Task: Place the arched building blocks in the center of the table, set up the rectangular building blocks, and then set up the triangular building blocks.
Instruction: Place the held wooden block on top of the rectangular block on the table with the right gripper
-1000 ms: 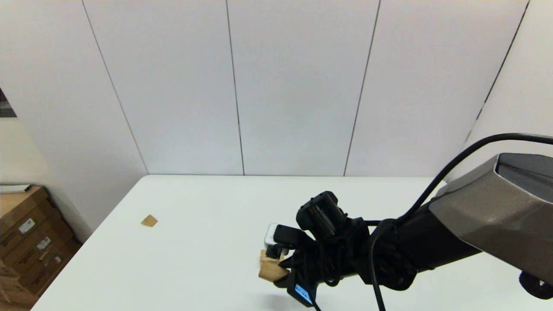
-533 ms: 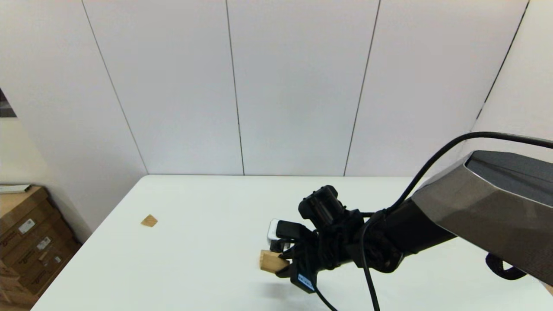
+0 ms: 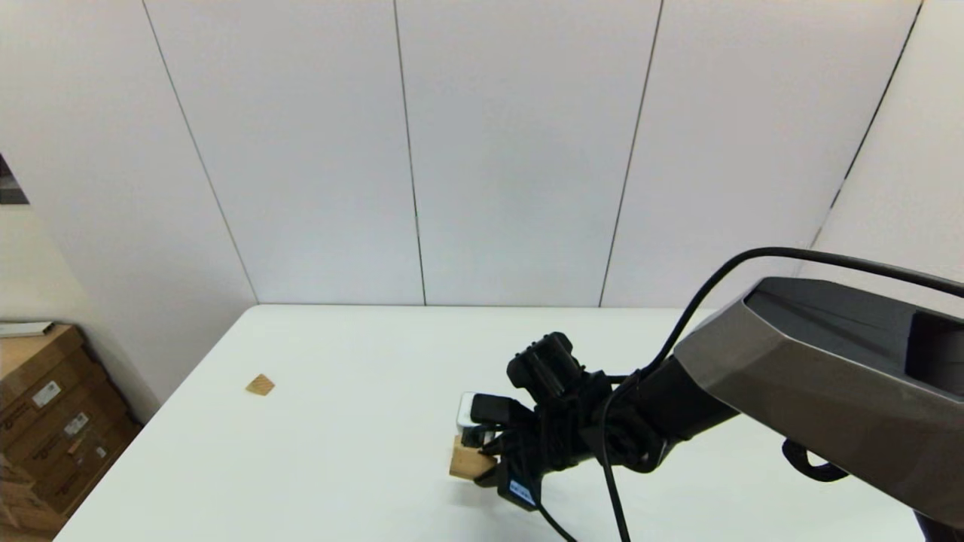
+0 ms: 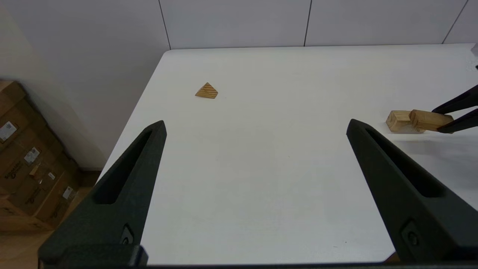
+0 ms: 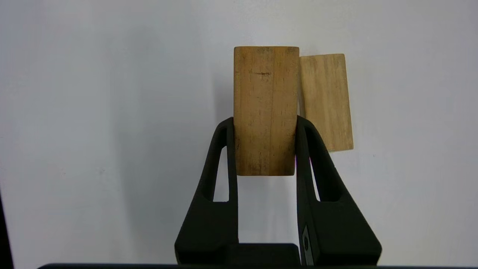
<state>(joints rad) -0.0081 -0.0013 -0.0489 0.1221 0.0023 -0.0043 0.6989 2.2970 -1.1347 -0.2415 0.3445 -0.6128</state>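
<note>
My right gripper point(image 5: 266, 123) is shut on the rectangular building block point(image 5: 266, 110), a plain wooden bar held just above the white table point(image 3: 339, 361) near its middle. The arched building block point(image 5: 326, 101) lies on the table right beside the bar, and its notch does not show. From the left wrist view, the arched block point(image 4: 399, 121) sits just past the free end of the held bar point(image 4: 429, 119). The triangular building block point(image 3: 260, 385) lies flat at the far left of the table point(image 4: 261, 168), and the left wrist also sees this wedge point(image 4: 206, 90). My left gripper point(image 4: 257, 125) hangs open over the near left side.
Cardboard boxes point(image 3: 45, 421) stand on the floor off the table's left edge, and the left wrist view shows these boxes point(image 4: 22, 157) too. A white panelled wall closes the far side. My right forearm point(image 3: 813, 376) reaches in from the right.
The right gripper with the bar has shifted slightly left and a little lower, and the forearm has swung further into view. The triangular block has not moved.
</note>
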